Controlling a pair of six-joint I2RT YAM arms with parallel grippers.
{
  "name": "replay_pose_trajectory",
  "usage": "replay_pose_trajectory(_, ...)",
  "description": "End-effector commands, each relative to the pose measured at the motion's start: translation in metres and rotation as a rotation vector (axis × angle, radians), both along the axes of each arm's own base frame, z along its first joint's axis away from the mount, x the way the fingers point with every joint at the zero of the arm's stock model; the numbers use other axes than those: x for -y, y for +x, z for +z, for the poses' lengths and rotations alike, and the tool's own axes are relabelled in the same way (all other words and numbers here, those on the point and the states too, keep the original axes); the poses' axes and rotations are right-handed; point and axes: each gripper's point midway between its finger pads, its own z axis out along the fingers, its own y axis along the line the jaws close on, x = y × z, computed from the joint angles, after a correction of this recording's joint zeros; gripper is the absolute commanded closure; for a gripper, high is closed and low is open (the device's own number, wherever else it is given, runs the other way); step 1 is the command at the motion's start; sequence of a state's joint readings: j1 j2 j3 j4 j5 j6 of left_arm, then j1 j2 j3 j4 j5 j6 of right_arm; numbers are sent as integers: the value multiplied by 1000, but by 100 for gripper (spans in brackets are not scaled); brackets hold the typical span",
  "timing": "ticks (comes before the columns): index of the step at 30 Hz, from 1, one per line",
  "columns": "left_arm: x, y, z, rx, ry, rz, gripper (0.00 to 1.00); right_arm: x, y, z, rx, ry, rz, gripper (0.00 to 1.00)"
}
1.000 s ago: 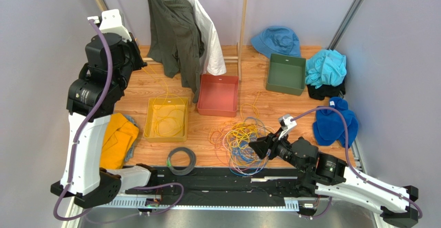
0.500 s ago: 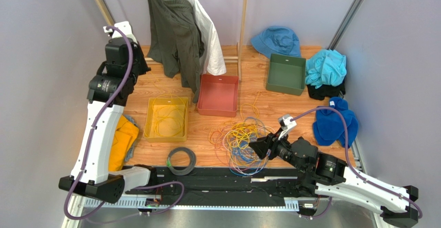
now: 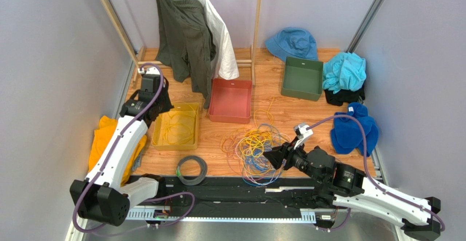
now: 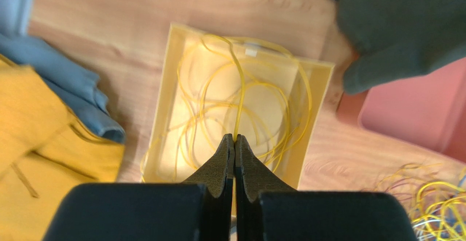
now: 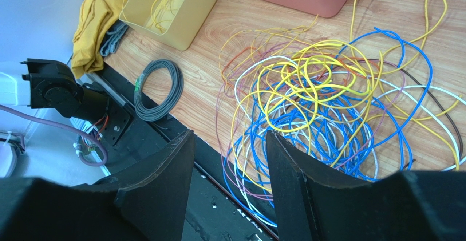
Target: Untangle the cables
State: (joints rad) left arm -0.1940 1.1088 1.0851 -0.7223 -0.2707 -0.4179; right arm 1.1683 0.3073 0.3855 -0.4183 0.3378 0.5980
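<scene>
Mostly the cables [image 5: 322,104] lie knotted on the desk [image 5: 210,39] below the released right tool [image 5: 228,142]. Left tool [image 4: 234,142] clenched on one yellow cable [image 4: 236,99] over the yellow tray [image 4: 161,104]. Likely light, springy, slippery; best pinched at an outlying loop.

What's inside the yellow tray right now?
Loose loops of yellow cable lie in the yellow tray; one strand runs up into the shut left hand. That hand hangs over the tray's far end.
</scene>
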Motion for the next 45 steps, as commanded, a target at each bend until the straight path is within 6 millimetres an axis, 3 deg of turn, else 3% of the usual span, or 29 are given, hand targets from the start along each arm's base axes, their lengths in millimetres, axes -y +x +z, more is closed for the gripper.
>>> replay_pose_trajectory(1, 12, 4, -29, -2, -105, 23, 100, 1, 0, 6, 7, 33, -4, 46)
replay_pose_trajectory(4, 18, -4, -44, -17, -138, 6, 100, 2, 0, 6, 9, 34, -10, 46)
replay_pose_trajectory(6, 19, -9, -36, 22, -156, -3, 68, 2, 1, 6, 9, 34, -12, 45)
replay_pose_trajectory(7, 19, -11, -32, 35, -155, -7, 33, 1, 1, 6, 7, 34, -11, 46)
replay_pose_trajectory(8, 18, -13, -24, 59, -157, -10, 17, 0, 1, 5, 7, 32, -10, 46)
replay_pose_trajectory(9, 17, -16, -9, 105, -162, -17, 4, -1, 1, 5, 7, 28, -10, 46)
replay_pose_trajectory(10, 17, -18, 4, 133, -161, -23, 2, -2, 2, 6, 9, 30, -8, 46)
replay_pose_trajectory(13, 25, -24, 40, 209, -200, -70, 2, -6, 3, 5, 8, 25, -6, 46)
replay_pose_trajectory(15, 43, -29, 54, 246, -235, -131, 2, -10, 4, 3, 2, 14, 0, 46)
replay_pose_trajectory(17, 57, -30, 58, 264, -251, -160, 1, -12, 5, 1, -3, 4, 0, 46)
replay_pose_trajectory(18, 76, -33, 56, 254, -253, -214, 1, -13, 5, 0, -5, 2, 1, 46)
replay_pose_trajectory(21, 109, -31, 38, 230, -284, -282, 1, -13, 5, 2, -5, 1, -2, 46)
replay_pose_trajectory(23, 142, -38, 7, 164, -331, -364, 1, -11, 6, 1, -5, -4, -8, 46)
replay_pose_trajectory(25, 163, -37, -15, 139, -343, -385, 1, -9, 7, 0, -5, -11, -18, 46)
replay_pose_trajectory(26, 180, -42, -38, 75, -318, -418, 2, -8, 7, -1, -5, -12, -22, 46)
replay_pose_trajectory(28, 193, -42, -60, 24, -299, -424, 4, -7, 7, -1, -5, -15, -28, 46)
replay_pose_trajectory(29, 200, -43, -80, -29, -275, -429, 5, -6, 7, -2, -6, -21, -27, 46)
replay_pose_trajectory(33, 206, -42, -114, -94, -260, -412, 9, -5, 8, -6, -11, -31, -34, 46)
replay_pose_trajectory(40, 222, -45, -152, -168, -270, -446, 20, -6, 10, -12, -10, -40, -42, 46)
replay_pose_trajectory(45, 230, -51, -166, -192, -280, -466, 33, -5, 11, -18, -15, -57, -51, 46)
